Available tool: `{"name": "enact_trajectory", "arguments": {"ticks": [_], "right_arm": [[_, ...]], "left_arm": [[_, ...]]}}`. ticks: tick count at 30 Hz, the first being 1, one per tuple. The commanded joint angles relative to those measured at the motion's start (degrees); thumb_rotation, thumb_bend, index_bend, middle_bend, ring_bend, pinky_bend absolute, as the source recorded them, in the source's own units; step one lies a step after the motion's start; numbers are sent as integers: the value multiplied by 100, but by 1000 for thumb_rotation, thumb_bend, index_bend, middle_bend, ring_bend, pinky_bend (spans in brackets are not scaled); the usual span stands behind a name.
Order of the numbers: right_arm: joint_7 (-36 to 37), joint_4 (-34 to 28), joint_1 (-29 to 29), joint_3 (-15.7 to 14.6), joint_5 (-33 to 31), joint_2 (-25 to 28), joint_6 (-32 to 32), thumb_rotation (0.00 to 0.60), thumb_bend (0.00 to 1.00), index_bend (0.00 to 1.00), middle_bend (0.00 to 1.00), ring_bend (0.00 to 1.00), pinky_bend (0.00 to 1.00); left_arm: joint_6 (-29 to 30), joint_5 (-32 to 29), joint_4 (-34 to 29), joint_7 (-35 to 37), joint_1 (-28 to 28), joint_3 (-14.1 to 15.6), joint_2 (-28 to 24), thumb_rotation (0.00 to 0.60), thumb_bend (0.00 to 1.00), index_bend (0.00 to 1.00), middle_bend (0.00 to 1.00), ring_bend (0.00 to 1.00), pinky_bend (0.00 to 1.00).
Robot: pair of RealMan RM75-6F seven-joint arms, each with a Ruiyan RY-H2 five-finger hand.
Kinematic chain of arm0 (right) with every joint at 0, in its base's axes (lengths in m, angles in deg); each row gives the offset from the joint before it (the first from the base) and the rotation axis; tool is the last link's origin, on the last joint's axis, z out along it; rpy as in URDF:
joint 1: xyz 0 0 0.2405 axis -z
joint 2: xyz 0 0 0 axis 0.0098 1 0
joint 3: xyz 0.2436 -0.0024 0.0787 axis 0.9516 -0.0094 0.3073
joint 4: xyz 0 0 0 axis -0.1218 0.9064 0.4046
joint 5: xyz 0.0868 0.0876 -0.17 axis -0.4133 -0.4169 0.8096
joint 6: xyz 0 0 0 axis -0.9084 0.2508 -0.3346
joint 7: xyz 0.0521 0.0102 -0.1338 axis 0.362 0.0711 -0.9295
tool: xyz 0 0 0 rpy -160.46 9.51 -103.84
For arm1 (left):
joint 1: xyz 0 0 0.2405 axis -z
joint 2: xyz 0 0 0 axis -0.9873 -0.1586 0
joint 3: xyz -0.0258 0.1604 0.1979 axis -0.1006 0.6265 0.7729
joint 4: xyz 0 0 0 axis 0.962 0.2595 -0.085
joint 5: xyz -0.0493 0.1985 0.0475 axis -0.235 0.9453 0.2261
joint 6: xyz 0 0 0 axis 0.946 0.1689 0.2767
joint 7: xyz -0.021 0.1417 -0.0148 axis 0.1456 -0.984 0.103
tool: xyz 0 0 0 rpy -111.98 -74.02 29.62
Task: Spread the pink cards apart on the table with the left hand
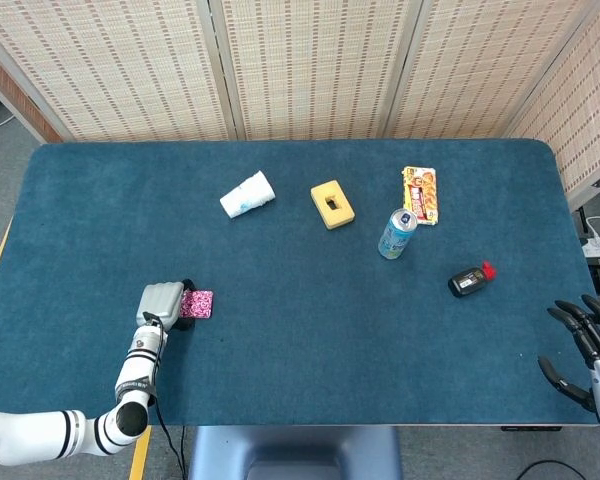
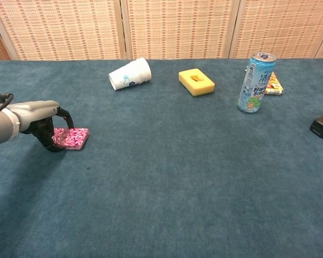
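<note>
Looking from the head view, the left hand [image 1: 162, 304] sits on the left part of the bench [image 1: 300, 350] with the pink cards [image 1: 197, 303] touching its fingertip side; the right hand [image 1: 585, 345] hangs wide, holding nothing. From the chest view, dark fingers [image 2: 53, 134] curl down onto the stack's near end, pressing it. Thin, light, slippery cards probably fan best under gentle top pressure.

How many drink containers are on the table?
2: a paper cup lying on its side at the back left, and a can standing upright toward the right.
</note>
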Motion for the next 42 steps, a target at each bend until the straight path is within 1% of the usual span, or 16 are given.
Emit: {"name": "enact_trajectory", "arguments": {"ticks": [1, 10, 15, 19, 25, 30, 33, 38, 42], "right_arm": [[-1, 3, 2, 1, 0, -2, 4, 600, 187, 210, 179, 84, 278], [-5, 3, 0, -1, 1, -4, -4, 600, 187, 210, 179, 84, 278], [-13, -11, -7, 0, -11, 3, -25, 600, 187, 210, 179, 84, 279], [-22, -27, -13, 0, -20, 12, -50, 600, 187, 210, 179, 84, 278], [-2, -38, -7, 2, -23, 21, -37, 600, 187, 210, 179, 84, 278], [-2, -39, -11, 3, -20, 20, -40, 600, 187, 210, 179, 84, 278], [-30, -38, -15, 3, -19, 8, -50, 600, 187, 210, 179, 84, 278], [-56, -47, -16, -2, -12, 5, -56, 600, 187, 210, 179, 84, 278], [-38, -43, -7, 7, -25, 2, -35, 600, 186, 210, 179, 84, 279]], "left_arm": [[6, 16, -11, 1, -7, -4, -10, 600, 312, 361, 1000, 999, 983], [42, 119, -73, 38, -53, -17, -74, 600, 312, 418, 1000, 999, 983], [116, 349, -158, 93, -129, 45, -170, 600, 313, 454, 1000, 1000, 986], [225, 657, -294, 192, -268, 162, -328, 600, 314, 472, 1000, 1000, 987], [325, 1258, -362, 446, -586, 461, -673, 600, 313, 481, 1000, 1000, 987], [294, 1666, -160, 778, -883, 677, -868, 600, 313, 484, 1000, 1000, 989], [197, 1808, 19, 967, -1023, 756, -909, 600, 312, 484, 1000, 1000, 989], [62, 1889, 323, 1096, -1164, 805, -855, 600, 312, 484, 1000, 1000, 991], [-34, 1807, 534, 1063, -1235, 791, -761, 600, 313, 471, 1000, 1000, 991]]}}
